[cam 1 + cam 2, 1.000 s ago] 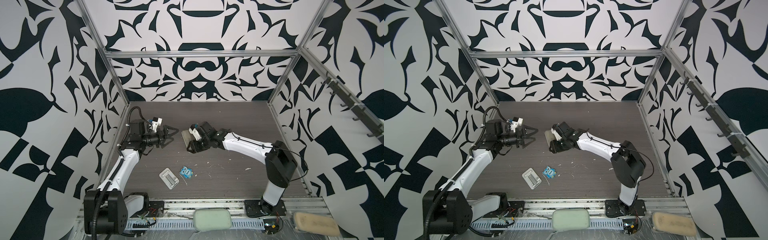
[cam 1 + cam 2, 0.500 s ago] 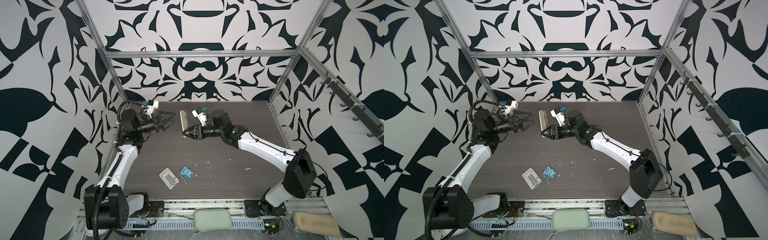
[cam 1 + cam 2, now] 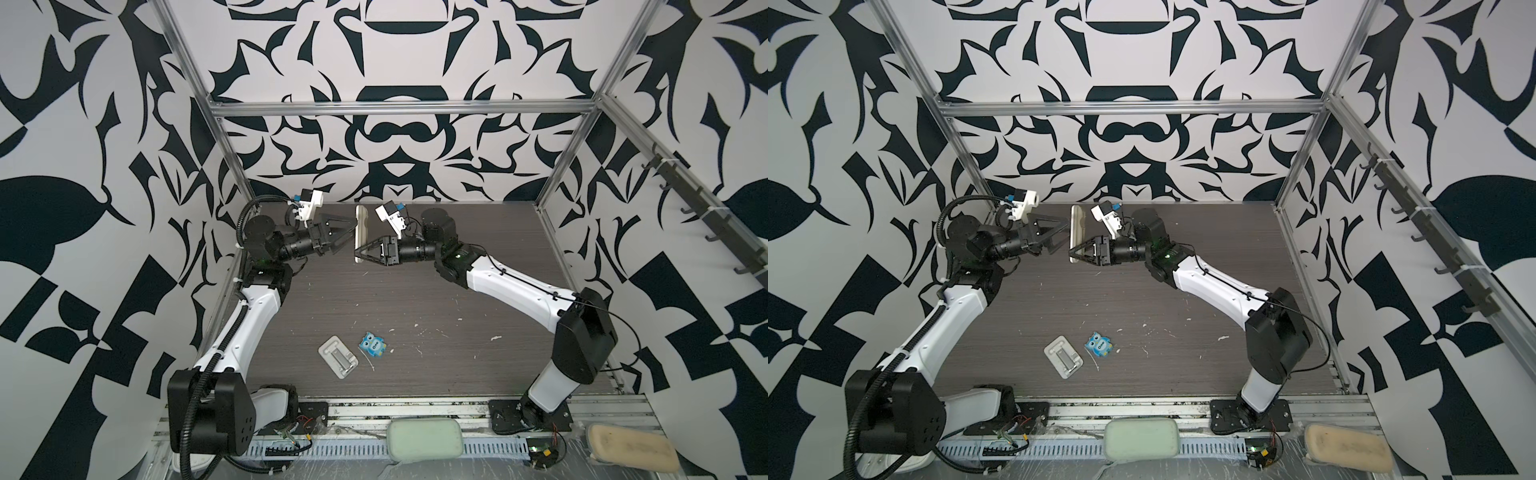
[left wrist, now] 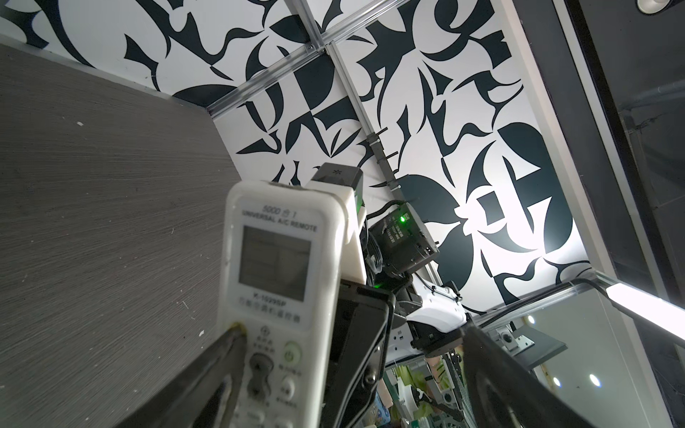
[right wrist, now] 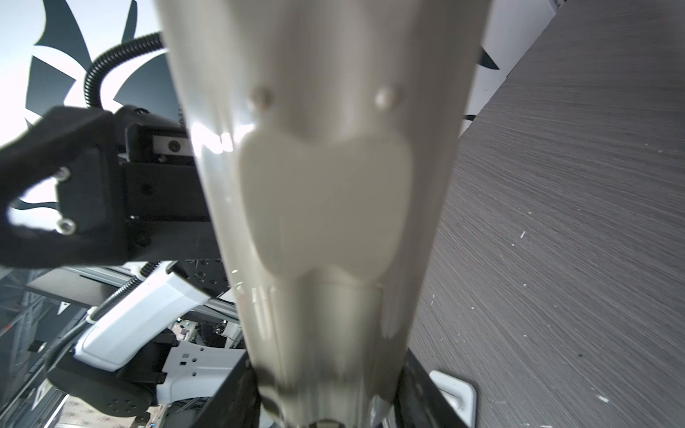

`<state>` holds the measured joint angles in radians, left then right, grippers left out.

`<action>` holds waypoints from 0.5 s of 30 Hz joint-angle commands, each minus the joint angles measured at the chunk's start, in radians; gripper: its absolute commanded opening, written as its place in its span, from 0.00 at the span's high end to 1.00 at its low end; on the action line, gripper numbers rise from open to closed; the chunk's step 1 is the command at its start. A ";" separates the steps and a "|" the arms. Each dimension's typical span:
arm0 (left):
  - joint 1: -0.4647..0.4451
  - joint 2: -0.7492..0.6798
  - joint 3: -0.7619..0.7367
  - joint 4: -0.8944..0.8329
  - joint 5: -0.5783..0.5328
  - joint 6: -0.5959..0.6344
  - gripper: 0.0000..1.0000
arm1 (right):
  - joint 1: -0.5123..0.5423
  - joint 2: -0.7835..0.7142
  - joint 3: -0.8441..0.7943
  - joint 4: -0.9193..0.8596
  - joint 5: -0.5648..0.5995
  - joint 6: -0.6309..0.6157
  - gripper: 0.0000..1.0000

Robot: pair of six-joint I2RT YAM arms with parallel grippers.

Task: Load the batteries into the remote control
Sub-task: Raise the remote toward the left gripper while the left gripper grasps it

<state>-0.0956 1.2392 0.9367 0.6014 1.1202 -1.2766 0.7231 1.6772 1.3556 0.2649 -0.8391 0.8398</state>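
The right gripper [image 3: 360, 254] is clenched on one end of the remote control [image 3: 362, 226], holding it clear of the bench [image 3: 415, 299] near the far edge, a little left of the middle; in both top views the handset shows edge-on as a narrow pale strip. Its screen and buttons face the left wrist camera [image 4: 276, 259], and its plain beige back faces the right wrist camera [image 5: 326, 185]. This looks like a hand-over or a re-grip, with the handset raised between the two arms so that each can reach a face of it.

The left gripper [image 3: 349, 233] is released, its jaws spread wide. In the left wrist view one finger [image 4: 222, 370] lies at the edge of the remote control's face while the other stands well to the side; whether the near finger touches the casing I cannot tell.

On the back a faint seam near the gripped end suggests the battery cover is in place; if so, the right gripper's hold sits close to the part that must come off, which would explain bringing the other gripper in.

The batteries are not visible in any view; finding them is the open question. Toward the front edge, well apart from the arms, a white tray [image 3: 338, 356] with a metal piece lies just beside a blue owl-shaped item [image 3: 373, 344]; neither blocks the arms. White specks dot the bench.
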 commanded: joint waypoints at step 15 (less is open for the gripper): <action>-0.021 0.006 0.013 -0.034 0.004 0.037 0.11 | 0.009 -0.013 0.078 0.156 -0.130 0.047 0.98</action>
<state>-0.1074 1.2396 0.9367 0.5529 1.1152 -1.2495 0.7250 1.6768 1.3743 0.3347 -0.9344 0.8742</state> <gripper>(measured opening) 0.898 0.527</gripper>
